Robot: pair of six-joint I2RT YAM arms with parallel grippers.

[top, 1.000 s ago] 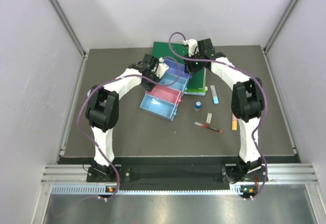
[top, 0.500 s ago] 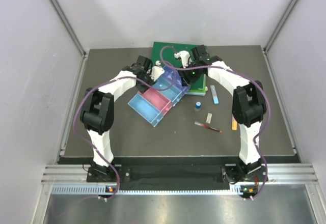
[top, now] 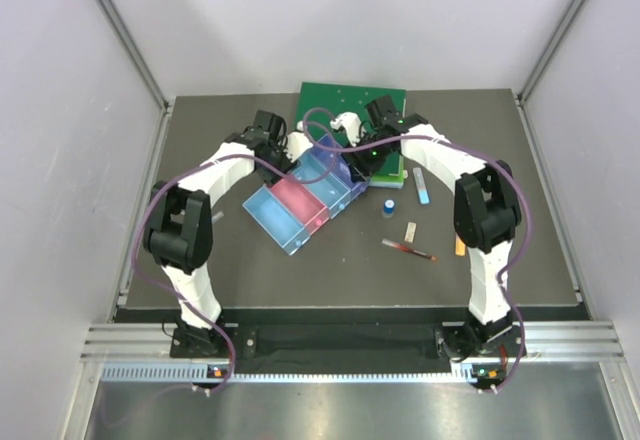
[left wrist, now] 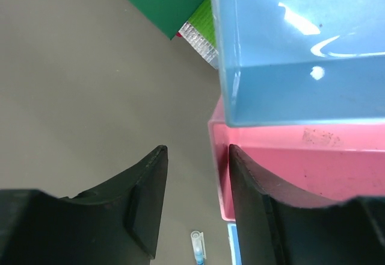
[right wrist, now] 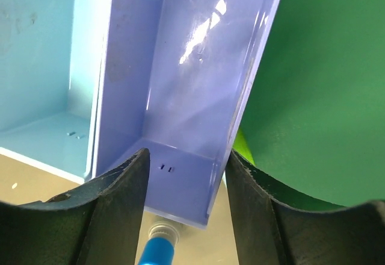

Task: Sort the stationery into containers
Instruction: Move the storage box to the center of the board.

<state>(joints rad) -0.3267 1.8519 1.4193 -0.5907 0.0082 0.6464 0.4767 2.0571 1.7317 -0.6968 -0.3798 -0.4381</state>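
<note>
Four trays lie side by side in a slanted row: blue (top: pixel 268 216), pink (top: pixel 301 200), light blue (top: pixel 318 172) and purple (top: pixel 345 172). My left gripper (left wrist: pixel 194 150) stands open at the pink tray's (left wrist: pixel 301 168) side wall, which lies just inside its right finger; a blue pen's cap (left wrist: pixel 197 244) shows below. My right gripper (right wrist: pixel 186 156) is open astride the purple tray's (right wrist: pixel 192 66) end, with the blue-capped bottle (right wrist: pixel 157 248) beneath. Right of the trays lie the bottle (top: pixel 390 205), a blue-white marker (top: pixel 422 185), a white eraser (top: pixel 410 230) and a red pen (top: pixel 408 250).
A large green binder (top: pixel 350 105) lies at the back, touching the trays' far end. An orange-yellow stick (top: pixel 460 245) lies half hidden behind the right arm. Metal rails run along both sides of the dark mat (top: pixel 250 280).
The row of trays has slid left and swung round, its blue end now nearer the front. Both grippers went left with it, and their jaws have widened.
</note>
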